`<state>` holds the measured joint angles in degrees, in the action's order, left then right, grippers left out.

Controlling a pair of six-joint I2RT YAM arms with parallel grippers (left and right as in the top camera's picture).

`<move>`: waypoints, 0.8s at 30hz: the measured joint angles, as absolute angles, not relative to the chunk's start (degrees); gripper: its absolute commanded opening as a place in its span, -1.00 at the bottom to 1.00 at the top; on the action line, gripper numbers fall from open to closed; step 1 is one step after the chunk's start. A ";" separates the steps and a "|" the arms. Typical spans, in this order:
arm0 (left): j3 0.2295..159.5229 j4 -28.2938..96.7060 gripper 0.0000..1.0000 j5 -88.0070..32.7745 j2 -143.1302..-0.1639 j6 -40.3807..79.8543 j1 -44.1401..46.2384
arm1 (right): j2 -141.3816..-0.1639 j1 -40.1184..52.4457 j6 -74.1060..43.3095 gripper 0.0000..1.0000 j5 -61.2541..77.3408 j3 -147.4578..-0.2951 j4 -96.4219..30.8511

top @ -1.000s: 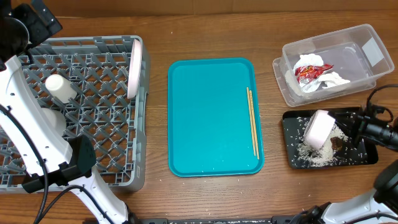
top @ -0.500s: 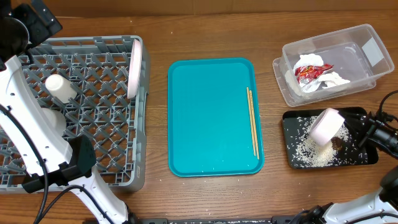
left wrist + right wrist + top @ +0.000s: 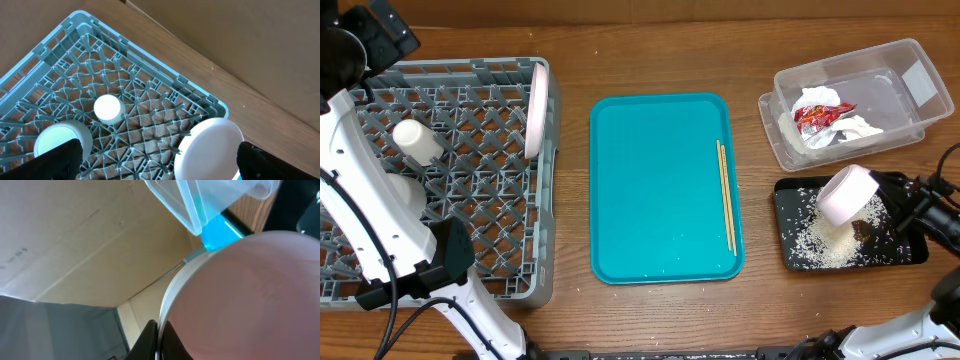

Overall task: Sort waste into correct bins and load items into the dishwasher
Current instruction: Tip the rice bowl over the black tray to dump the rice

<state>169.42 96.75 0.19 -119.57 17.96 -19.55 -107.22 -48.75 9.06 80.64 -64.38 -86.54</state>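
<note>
Right of the teal tray point(image 3: 660, 190), the right gripper point(image 3: 159, 340) was clamped on the rim of a small white bowl point(image 3: 845, 193), which was tilted over the black tray point(image 3: 910, 250), where loose rice point(image 3: 825, 243) and a brown lump point(image 3: 863, 231) lay. Right of the teal tray and farther back, the clear tub point(image 3: 910, 60) contained the red wrapper point(image 3: 815, 115) and white tissue point(image 3: 855, 128). Along the teal tray's right edge lay the chopsticks point(image 3: 726, 195). Left of the teal tray, the grey rack point(image 3: 470, 200) held an upright plate point(image 3: 535, 108), a cup point(image 3: 417, 141) and a second bowl point(image 3: 62, 145); the left gripper point(image 3: 160, 165) hovered above it, fingers wide apart, holding nothing
</note>
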 measured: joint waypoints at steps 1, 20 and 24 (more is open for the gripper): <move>169.42 96.75 1.00 0.19 -119.57 17.96 -19.55 | -107.22 -48.75 9.52 -0.93 80.88 -64.36 -84.97; 169.42 96.73 1.00 0.19 -119.57 17.96 -19.55 | -107.53 -48.77 6.76 -0.93 83.68 -64.20 -81.58; 169.42 96.73 1.00 0.19 -119.57 17.96 -19.55 | -107.53 -48.75 6.28 -0.93 84.44 -64.18 -76.66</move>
